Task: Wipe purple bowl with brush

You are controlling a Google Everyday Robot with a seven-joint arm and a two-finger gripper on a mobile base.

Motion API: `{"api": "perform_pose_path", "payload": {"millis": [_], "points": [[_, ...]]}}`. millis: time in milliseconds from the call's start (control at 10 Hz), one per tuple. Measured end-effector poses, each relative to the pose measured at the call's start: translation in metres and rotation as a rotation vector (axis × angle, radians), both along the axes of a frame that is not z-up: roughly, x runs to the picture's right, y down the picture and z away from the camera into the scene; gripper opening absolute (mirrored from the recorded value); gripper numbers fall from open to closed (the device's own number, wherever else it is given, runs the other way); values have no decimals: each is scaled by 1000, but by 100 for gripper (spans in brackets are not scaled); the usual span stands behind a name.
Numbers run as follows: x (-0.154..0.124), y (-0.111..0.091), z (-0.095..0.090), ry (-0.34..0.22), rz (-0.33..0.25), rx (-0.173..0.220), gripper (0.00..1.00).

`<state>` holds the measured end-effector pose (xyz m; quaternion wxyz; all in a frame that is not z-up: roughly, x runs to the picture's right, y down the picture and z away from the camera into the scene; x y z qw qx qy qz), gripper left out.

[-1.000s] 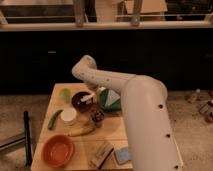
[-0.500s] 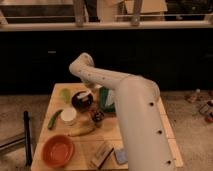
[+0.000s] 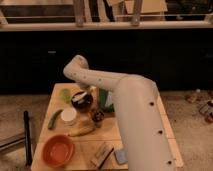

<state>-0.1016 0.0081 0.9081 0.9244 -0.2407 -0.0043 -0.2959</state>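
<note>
The purple bowl [image 3: 83, 102] is small, round and very dark. It sits on the wooden table [image 3: 112, 134] at the back, left of centre. My gripper [image 3: 86, 92] hangs down from the bent white arm and is right over the bowl's rim. A pale, slim shape, probably the brush [image 3: 79, 95], lies across the top of the bowl just under the gripper. Whether the gripper holds it cannot be told.
An orange bowl [image 3: 57, 150] stands front left, with a white round container [image 3: 68, 115] and a green vegetable [image 3: 54, 119] behind it. A banana [image 3: 82, 129], a tan block [image 3: 102, 154], a small bluish item [image 3: 120, 156], a green fruit [image 3: 65, 94] and a green packet [image 3: 105, 98] also lie on the table. The big arm covers the table's right half.
The arm has swung slightly left, so it covers less of the table's right side. The gripper has stayed at the dark bowl, shifting a little over it.
</note>
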Motion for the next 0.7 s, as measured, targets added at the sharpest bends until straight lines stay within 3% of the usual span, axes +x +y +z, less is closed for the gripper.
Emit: {"api": "perform_pose_path", "payload": {"millis": [300,700], "points": [[3,21,-10,-17,-46,-12,2],[31,30,-8,15,-24,-32,2]]}}
